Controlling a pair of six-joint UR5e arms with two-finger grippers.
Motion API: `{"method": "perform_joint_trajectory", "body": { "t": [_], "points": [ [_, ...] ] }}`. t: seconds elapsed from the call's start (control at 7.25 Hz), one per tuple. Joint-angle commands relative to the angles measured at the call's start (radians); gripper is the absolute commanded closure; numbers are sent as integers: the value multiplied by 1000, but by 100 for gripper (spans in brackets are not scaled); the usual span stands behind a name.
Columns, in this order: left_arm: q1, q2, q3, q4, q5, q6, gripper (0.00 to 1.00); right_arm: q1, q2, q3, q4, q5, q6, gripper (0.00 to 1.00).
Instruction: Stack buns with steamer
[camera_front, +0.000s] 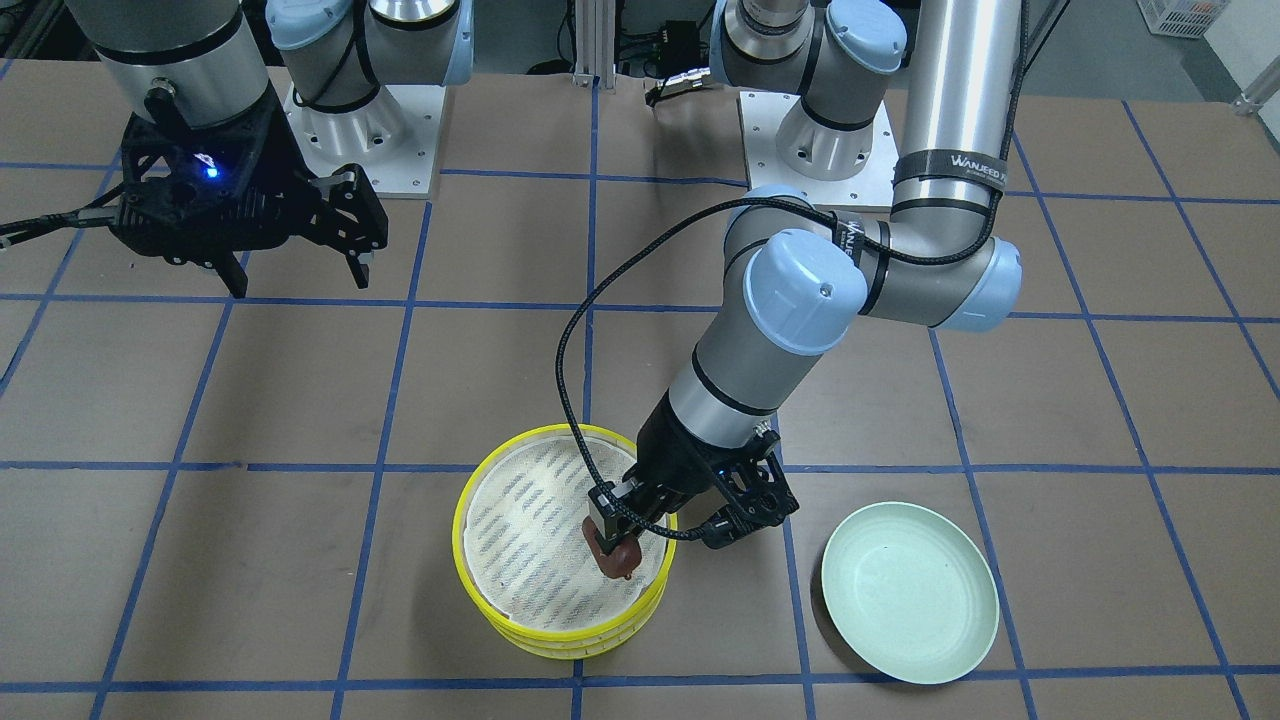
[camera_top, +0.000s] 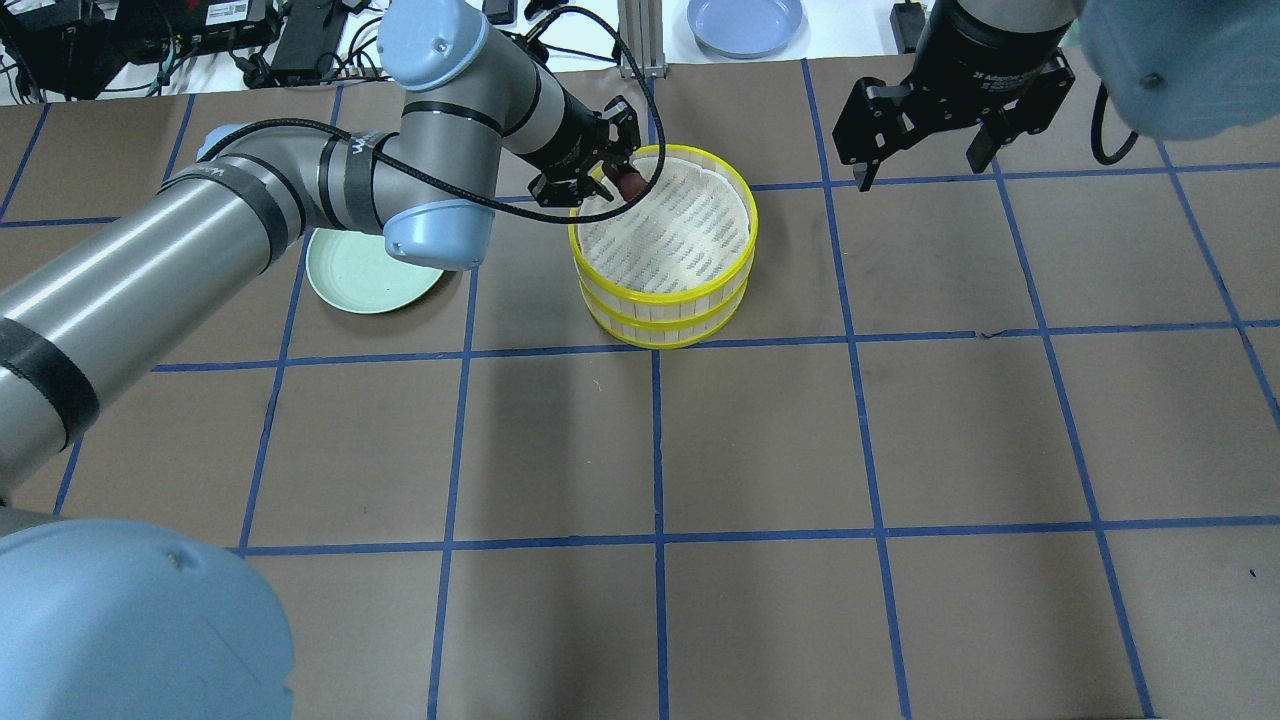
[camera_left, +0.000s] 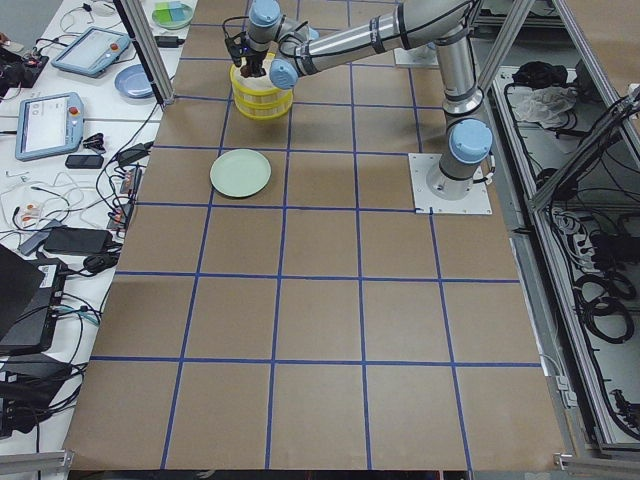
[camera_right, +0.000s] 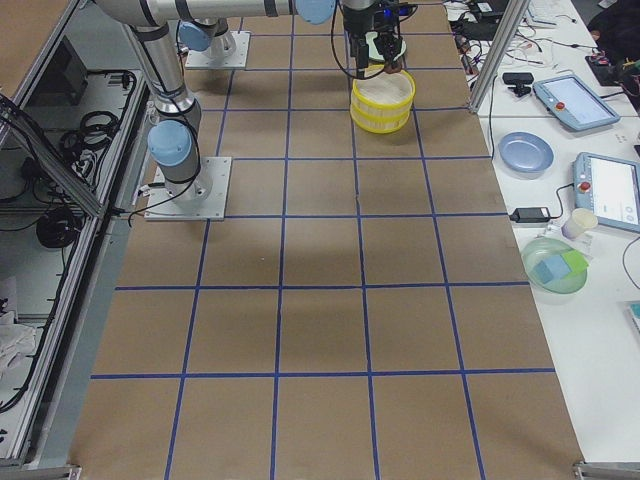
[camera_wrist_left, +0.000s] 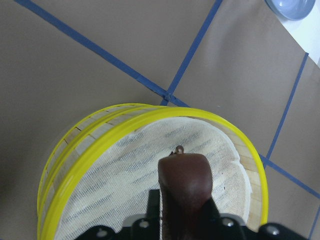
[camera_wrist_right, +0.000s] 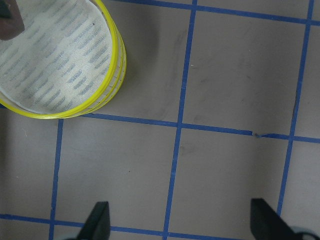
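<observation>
Two fixed cameras look steeply down on the bench (camera_top: 760, 440), one from behind the robot, one facing it. Two more look along it from either end, far off. The left wrist camera sits close over the steamer (camera_wrist_left: 115, 180), the right higher; all six views share it.

A broad surface (camera_top: 760, 440) under brown sheeting spreads out, ruled into squares by blue tape lines (camera_top: 657, 440). Along one long edge runs a white bench (camera_right: 600, 400) strewn with handheld control tablets (camera_right: 570, 100), a blue plate (camera_right: 525, 152) and black cables (camera_left: 120, 165). Aluminium posts (camera_right: 497, 50) rise beside it. On the opposite side a grey framed channel (camera_left: 550, 330) holds coiled leads. The light is even, the shadows soft.
</observation>
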Motion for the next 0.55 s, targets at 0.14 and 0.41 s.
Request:
{"method": "perform_joint_trajectory", "body": {
  "t": [0.14, 0.41],
  "points": [
    [-1, 0, -2, -7, 1, 6, 0, 0, -6, 0, 42, 4, 1, 0],
    [8, 38, 14, -118, 13, 88, 0, -2, -6, 0, 70, 1, 1, 0]
  ]
}}
